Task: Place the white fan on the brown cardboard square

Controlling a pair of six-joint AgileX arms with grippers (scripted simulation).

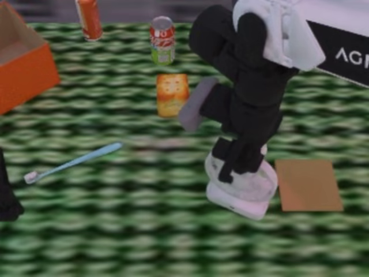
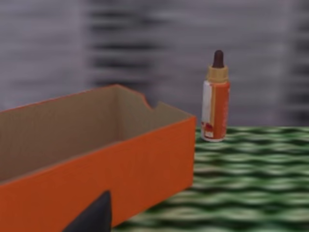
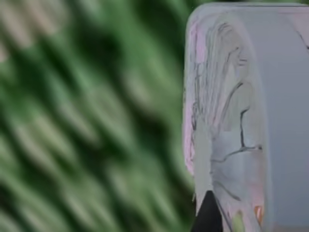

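The white fan [image 1: 245,193] is left of the middle of the table's right half, with its round cage uppermost and its flat base toward the front. My right gripper [image 1: 241,167] comes down on the cage from above and is shut on it. The right wrist view shows the fan's grille [image 3: 241,121] very close, with one dark fingertip [image 3: 208,217] against it. The brown cardboard square [image 1: 308,184] lies flat just to the right of the fan, a small gap away, with nothing on it. My left gripper [image 1: 7,202] is parked at the table's left edge.
An open deep orange box [image 1: 23,63] [image 2: 96,164] stands at the back left. An orange dropper bottle [image 1: 88,18] [image 2: 215,104] and a can [image 1: 162,39] stand at the back. An orange-yellow cube [image 1: 172,94] sits behind the fan. A blue toothbrush [image 1: 75,161] lies at the left.
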